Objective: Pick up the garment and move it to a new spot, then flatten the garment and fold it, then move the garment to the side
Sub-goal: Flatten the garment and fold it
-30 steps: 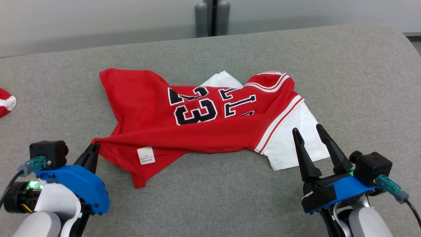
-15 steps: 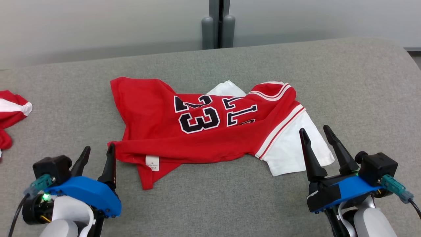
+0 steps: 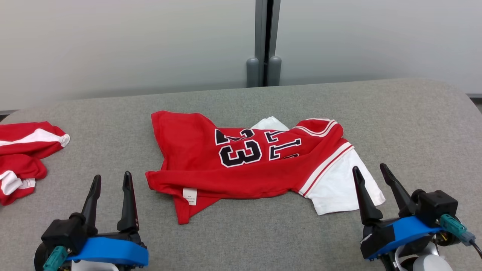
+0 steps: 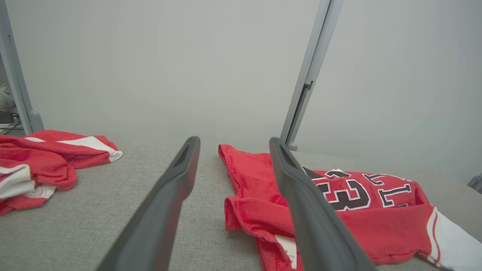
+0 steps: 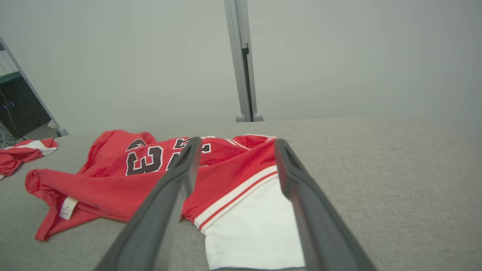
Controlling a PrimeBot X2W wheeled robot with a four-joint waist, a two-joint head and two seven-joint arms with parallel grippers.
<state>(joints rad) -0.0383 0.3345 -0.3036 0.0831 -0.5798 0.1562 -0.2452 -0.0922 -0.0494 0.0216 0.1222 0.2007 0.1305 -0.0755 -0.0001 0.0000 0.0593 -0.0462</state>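
The garment (image 3: 244, 165) is a red jersey with "23" in black and white sleeves. It lies crumpled in the middle of the grey padded table (image 3: 414, 124), label showing at its near hem. My left gripper (image 3: 113, 175) stands open just left of the hem's near corner, apart from it and holding nothing. My right gripper (image 3: 369, 167) is open too, its fingers at the near edge of the white sleeve. The left wrist view has the jersey (image 4: 361, 218) to the right of the open fingers (image 4: 180, 177). From the right wrist the jersey (image 5: 113, 177) lies ahead, with the white sleeve between the fingers (image 5: 297, 180).
Another red and white piece of clothing (image 3: 22, 158) lies bunched at the table's far left edge, seen also from the left wrist (image 4: 45, 158). A grey partition post (image 3: 264, 71) rises behind the table against a pale wall. Bare grey table stretches to the right.
My left gripper has opened, let go of the jersey's near left corner and drawn back. The stretched hem has slackened. The head camera has tilted up, shifting the whole picture down.
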